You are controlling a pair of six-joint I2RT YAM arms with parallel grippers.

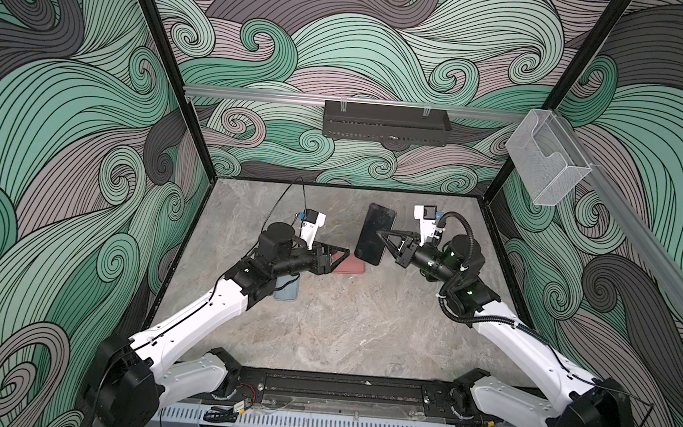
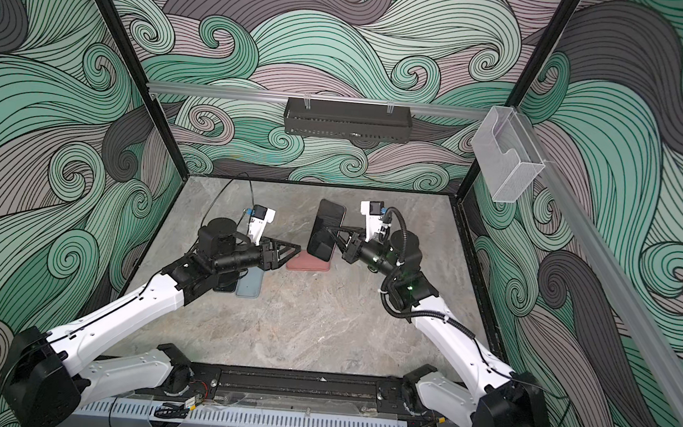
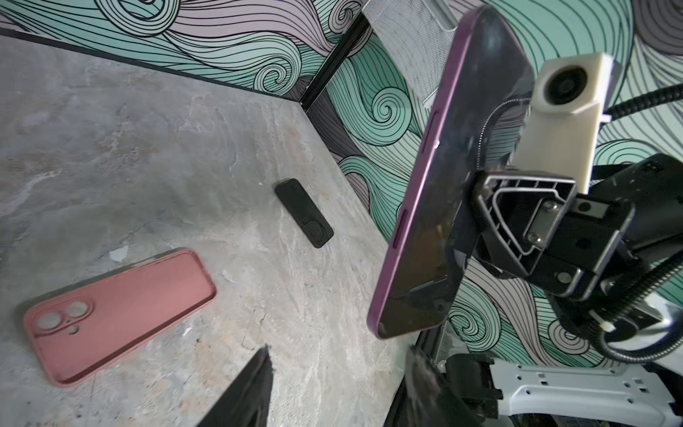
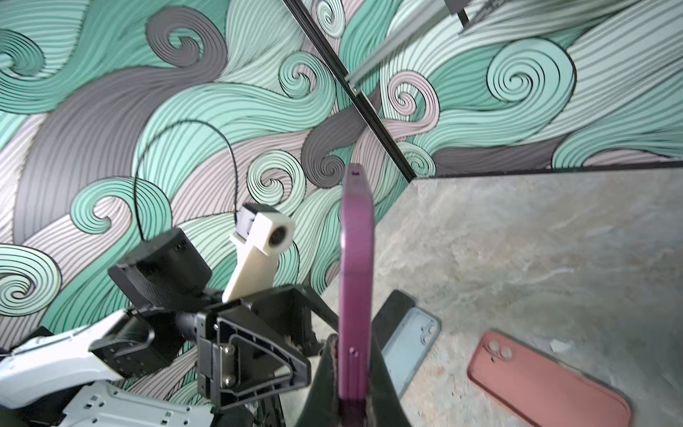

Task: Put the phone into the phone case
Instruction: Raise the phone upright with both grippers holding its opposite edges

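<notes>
Grey marbled counter in a wave-patterned booth: one purple phone, one pink phone case, one blue-grey case, two black slabs.
The right pincer clamps the phone, lifted off the counter near the pink case, which lies hollow side up. The left pincer stands partly open high above the counter. One black slab lies just beside the blue-grey case, the other lies apart.

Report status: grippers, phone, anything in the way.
Right gripper shut on phone, aloft. Left gripper open, empty. Pink case flat, open side up; left gripper high above the counter.
</notes>
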